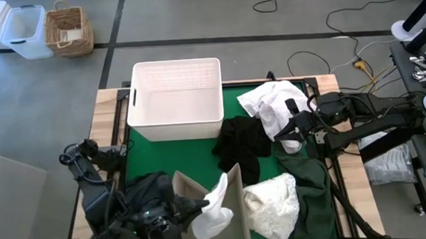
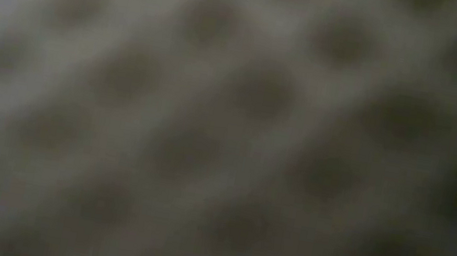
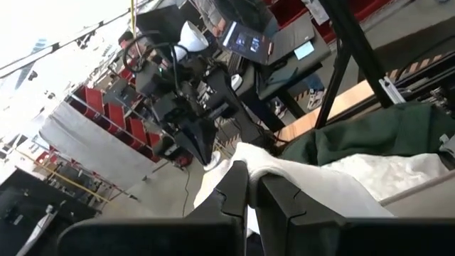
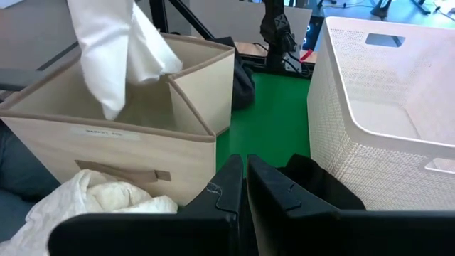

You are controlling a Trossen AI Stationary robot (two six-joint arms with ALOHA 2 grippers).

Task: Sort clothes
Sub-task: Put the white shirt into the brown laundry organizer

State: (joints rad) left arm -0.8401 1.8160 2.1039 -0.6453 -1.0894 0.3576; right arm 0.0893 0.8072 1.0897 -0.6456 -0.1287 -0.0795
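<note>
White cloth [image 1: 217,208] hung from the left gripper [image 1: 197,206], pinched over the beige fabric box [image 1: 235,179], probably so it could drop in. Farther off, the right gripper [image 1: 291,133], fingers together and empty, hovered between the black garment [image 1: 242,142] and another white one [image 1: 270,101], beside the white basket [image 1: 176,125].

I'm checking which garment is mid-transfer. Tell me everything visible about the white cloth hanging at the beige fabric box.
The white cloth is thin, soft fabric, bunched at the top and hanging in loose folds. The left end effector is shut on its upper end, holding it over the beige fabric box, its lower end dipping into the open space beside the inward-bent side wall. It looks smooth, unlike the fluffier white garment lying beside the box.
</note>
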